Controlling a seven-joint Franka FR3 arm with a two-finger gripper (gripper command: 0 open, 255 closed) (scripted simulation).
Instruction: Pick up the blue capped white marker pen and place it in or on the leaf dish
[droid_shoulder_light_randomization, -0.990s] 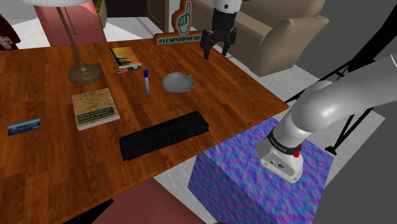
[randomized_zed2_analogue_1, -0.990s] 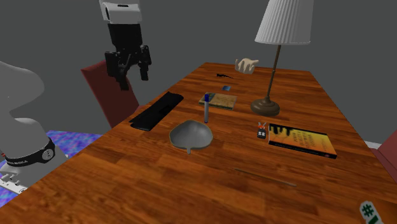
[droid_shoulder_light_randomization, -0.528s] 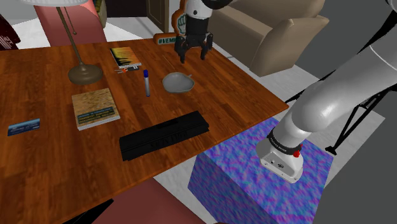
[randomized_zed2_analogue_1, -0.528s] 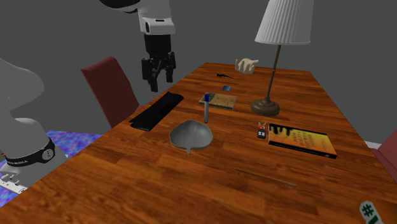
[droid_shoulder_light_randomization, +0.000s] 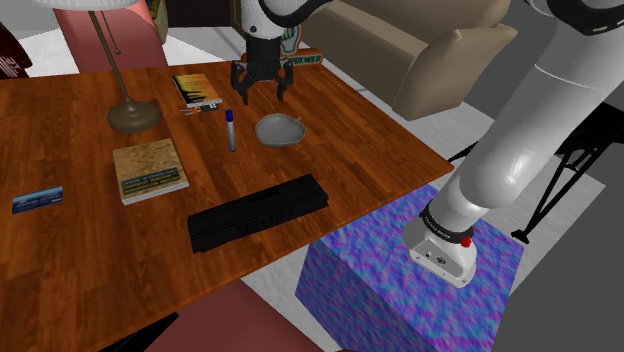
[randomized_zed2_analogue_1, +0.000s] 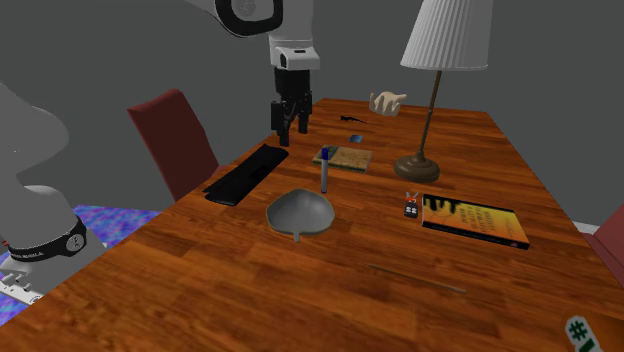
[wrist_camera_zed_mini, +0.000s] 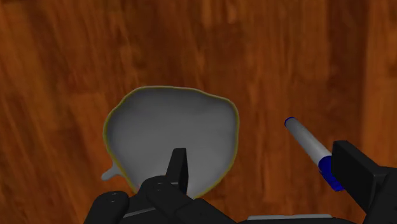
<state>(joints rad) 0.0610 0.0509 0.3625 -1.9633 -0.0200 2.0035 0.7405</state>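
Hovering above the table, your all-black two-finger gripper has its fingers spread apart and empty, and the wrist view looks straight down on the shallow grey leaf-shaped dish with a thin yellowish rim. The slim white marker pen with the blue cap stands upright on the wood just beside that dish, on the shoulder view's left of it and apart from the rim. Its capped end sits close under one finger, but nothing touches it. Expect it to be light and stiff, with a smooth round barrel that will likely roll or squirt out if you pinch it off-centre. Take it across the middle of the barrel, fingers along its length, and close gently. The glossy reddish-brown wooden table gives it little to catch on, so come down straight. Around it stand a brass-footed lamp, two books and a long black keyboard-like slab, all well apart from the pen. A beige armchair sits beyond the table's far edge.
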